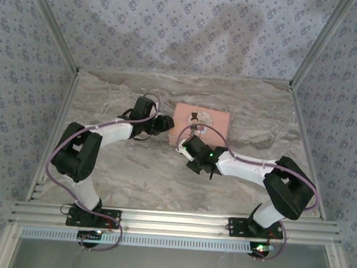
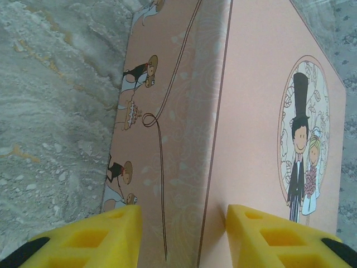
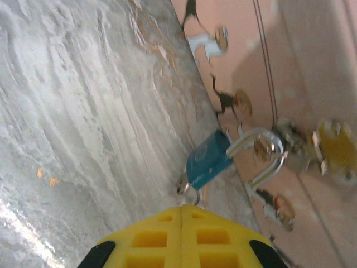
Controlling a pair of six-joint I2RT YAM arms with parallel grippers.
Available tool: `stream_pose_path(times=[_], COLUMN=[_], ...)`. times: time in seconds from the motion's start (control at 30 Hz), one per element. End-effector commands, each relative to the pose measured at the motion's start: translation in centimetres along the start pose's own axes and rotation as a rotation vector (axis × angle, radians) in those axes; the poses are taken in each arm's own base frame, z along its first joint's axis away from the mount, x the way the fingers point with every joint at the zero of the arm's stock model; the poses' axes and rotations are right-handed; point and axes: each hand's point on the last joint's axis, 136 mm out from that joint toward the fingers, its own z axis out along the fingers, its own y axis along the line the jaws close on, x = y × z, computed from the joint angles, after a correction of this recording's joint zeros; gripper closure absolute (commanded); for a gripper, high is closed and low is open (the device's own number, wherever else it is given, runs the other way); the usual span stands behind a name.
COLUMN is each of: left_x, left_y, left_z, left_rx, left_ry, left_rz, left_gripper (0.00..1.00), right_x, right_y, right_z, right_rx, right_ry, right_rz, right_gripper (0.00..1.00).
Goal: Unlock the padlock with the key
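A blue padlock (image 3: pixel 208 160) with a silver shackle (image 3: pixel 266 158) hangs from the hasp (image 3: pixel 266 146) on the front of a pink box (image 1: pixel 201 123). One leg of the shackle stands free of the lock's body. The key (image 3: pixel 187 188), with a small ring on it, sits in the lock's bottom end. My right gripper (image 3: pixel 182 209) is shut just short of the key's head, just in front of the box (image 3: pixel 312 84). At the box's left end, my left gripper (image 2: pixel 184 215) straddles a corner edge, one yellow finger (image 2: pixel 111 234) on each face.
The box stands mid-table on a marble-patterned top (image 1: pixel 133 167). Patterned walls and metal frame posts (image 1: pixel 54 30) close in the back and sides. A cartoon couple (image 2: pixel 301 156) is printed on the lid.
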Motion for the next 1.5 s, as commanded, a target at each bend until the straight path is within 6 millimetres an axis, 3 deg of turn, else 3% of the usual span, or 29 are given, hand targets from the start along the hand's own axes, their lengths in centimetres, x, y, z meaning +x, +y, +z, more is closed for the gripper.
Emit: stream_pose_path(times=[0.0, 0.1, 0.23, 0.33, 0.53, 0.87, 1.47], left_x=[0.4, 0.6, 0.5, 0.3, 0.3, 0.0, -0.2], left_y=[-1.0, -0.9, -1.0, -1.1, -1.1, -1.4, -1.4], left_z=[0.7, 0.8, 0.4, 0.3, 0.2, -0.4, -0.4], left_rx=[0.029, 0.021, 0.021, 0.024, 0.021, 0.019, 0.016], left_ry=[0.022, 0.031, 0.015, 0.012, 0.018, 0.005, 0.007], left_rz=[0.026, 0.026, 0.028, 0.027, 0.030, 0.030, 0.033], left_gripper=[0.57, 0.57, 0.57, 0.57, 0.57, 0.56, 0.57], right_x=[-2.4, -2.9, -2.1, -1.0, 1.2, 1.2, 2.5], right_y=[-1.2, -1.5, -1.6, -1.7, -0.6, -1.1, -0.9], right_z=[-0.4, -0.7, -1.6, -2.0, -2.0, -0.5, 3.9], right_rx=[0.066, 0.062, 0.028, -0.023, -0.071, -0.111, -0.078], right_ry=[-0.043, -0.039, -0.017, -0.024, -0.026, -0.106, -0.038], right_rz=[-0.125, -0.127, 0.012, 0.216, 0.422, 0.622, 0.654], right_gripper=[1.00, 1.00, 1.00, 0.71, 0.56, 0.52, 0.54])
